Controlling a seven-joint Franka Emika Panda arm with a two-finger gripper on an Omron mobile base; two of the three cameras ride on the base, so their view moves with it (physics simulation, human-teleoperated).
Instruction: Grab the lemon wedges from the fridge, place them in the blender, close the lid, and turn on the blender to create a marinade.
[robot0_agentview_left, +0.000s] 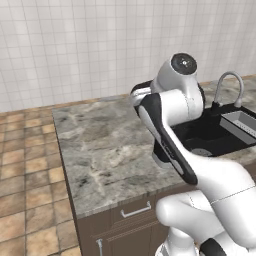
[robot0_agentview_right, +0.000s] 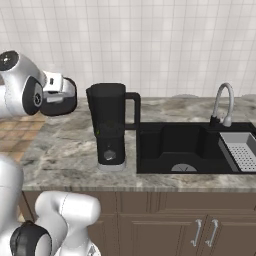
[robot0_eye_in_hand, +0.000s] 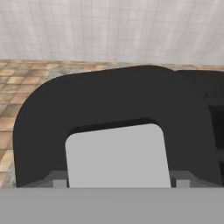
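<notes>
The black blender (robot0_agentview_right: 111, 120) stands on the stone counter (robot0_agentview_right: 65, 150), just left of the sink, and its jar top is uncovered. Left of the jar and level with its upper part, my gripper (robot0_agentview_right: 59, 96) holds the black lid (robot0_agentview_right: 64, 104) in the air. In the hand view the lid (robot0_eye_in_hand: 109, 100) is very close, its light grey cap (robot0_eye_in_hand: 117, 153) sits between my fingertips (robot0_eye_in_hand: 59, 180), and the gripper (robot0_eye_in_hand: 119, 181) is shut on it. From the left base view a sliver of the lid (robot0_agentview_left: 141, 88) shows behind my arm. The lemon wedges and the fridge are out of view.
A black sink (robot0_agentview_right: 175, 142) with a curved faucet (robot0_agentview_right: 222, 102) and a grey dish rack (robot0_agentview_right: 242, 150) lies right of the blender. The counter's left end (robot0_agentview_left: 57, 130) drops to a tiled floor (robot0_agentview_left: 25, 165). A white tiled wall backs the counter.
</notes>
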